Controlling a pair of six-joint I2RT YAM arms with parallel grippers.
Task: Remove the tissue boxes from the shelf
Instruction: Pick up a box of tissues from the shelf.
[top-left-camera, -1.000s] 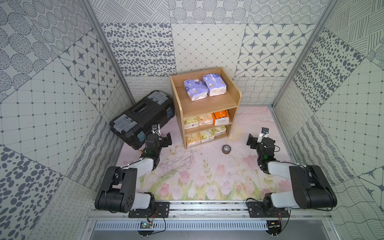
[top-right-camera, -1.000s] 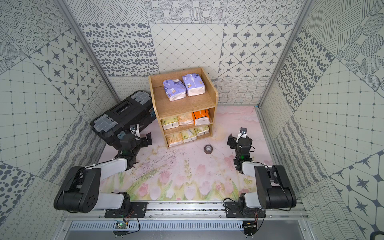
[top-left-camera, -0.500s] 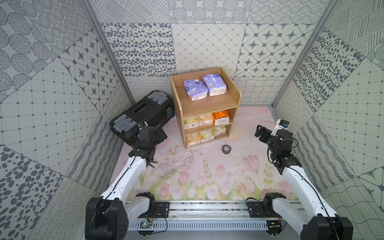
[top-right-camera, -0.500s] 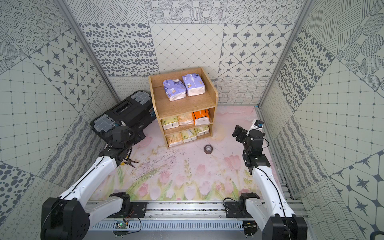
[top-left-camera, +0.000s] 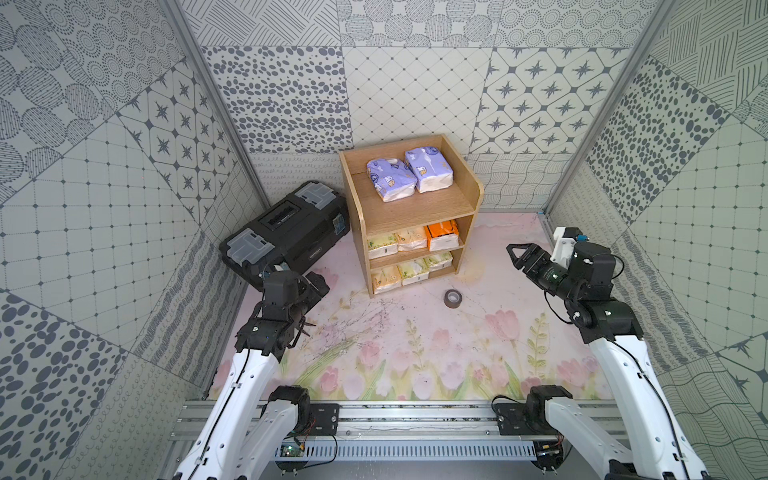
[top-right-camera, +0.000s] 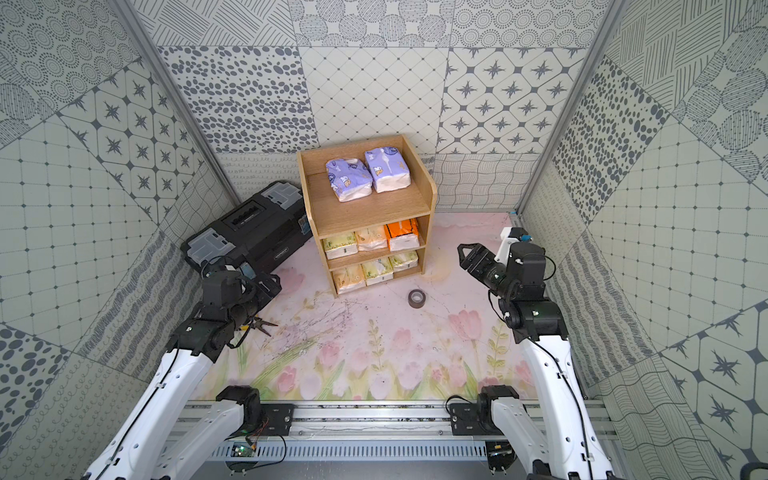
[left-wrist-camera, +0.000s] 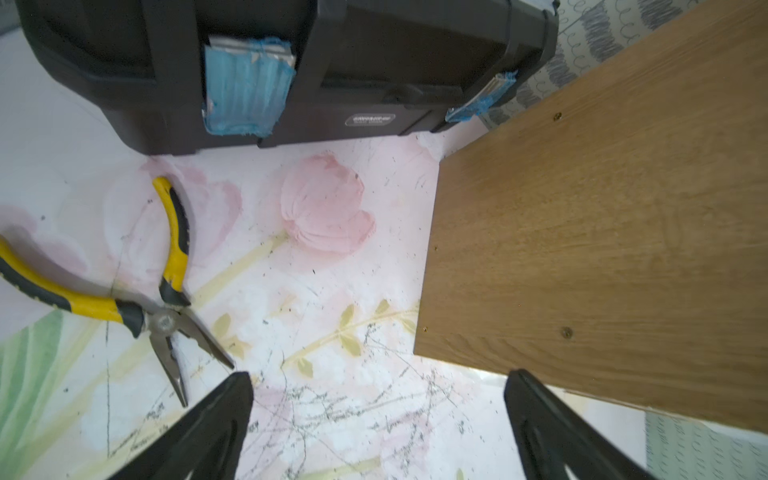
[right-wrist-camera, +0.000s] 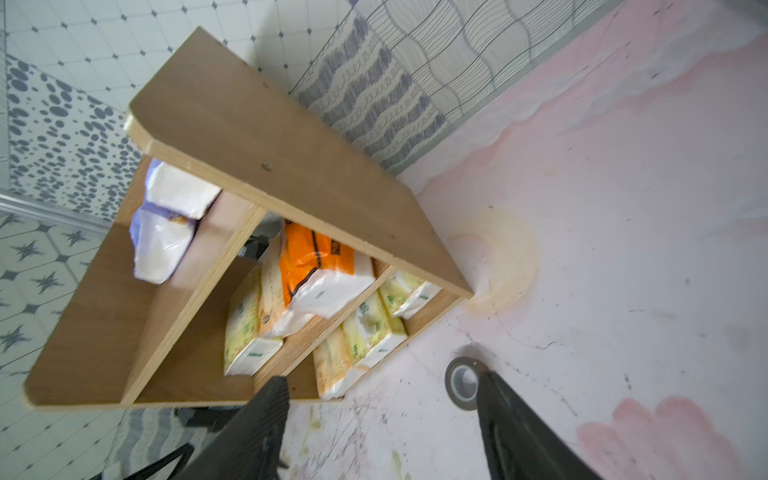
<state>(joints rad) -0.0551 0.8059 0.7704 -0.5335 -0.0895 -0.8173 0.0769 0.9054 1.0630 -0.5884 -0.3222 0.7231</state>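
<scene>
The shelf (top-left-camera: 409, 212) stands at 12 o'clock on the floor mat (top-left-camera: 415, 345). Its back is near the rear wall and its open front faces 6 o'clock. All the tissue packs are on it. Two lavender packs (top-left-camera: 390, 180) lie side by side at the back of the top tier, which has raised panels on three sides and is open only along its front edge. On the middle tier the orange pack (top-left-camera: 441, 235) sits against the right panel with two cream packs (top-left-camera: 395, 243) to its left. Three more cream packs (top-left-camera: 411, 270) fill the bottom tier, their ends at the front lip.

A black toolbox (top-left-camera: 291, 232) lies at 10 o'clock, just beside the shelf's left panel; the left wrist view shows a narrow gap between them.

The left gripper (left-wrist-camera: 379, 376) hangs at 9 o'clock in front of the toolbox. Its jaws are spread wide with nothing between them, and it points at the shelf's left panel. Pliers (left-wrist-camera: 166, 291) lie on the mat just beside it.

The right gripper (top-left-camera: 514, 251) is raised at 3 o'clock, well apart from the shelf's right panel. Its jaws are parted and hold nothing.

The mat in front of the shelf is open, with a tape roll (top-left-camera: 453, 298) at 5 o'clock from the shelf front.
</scene>
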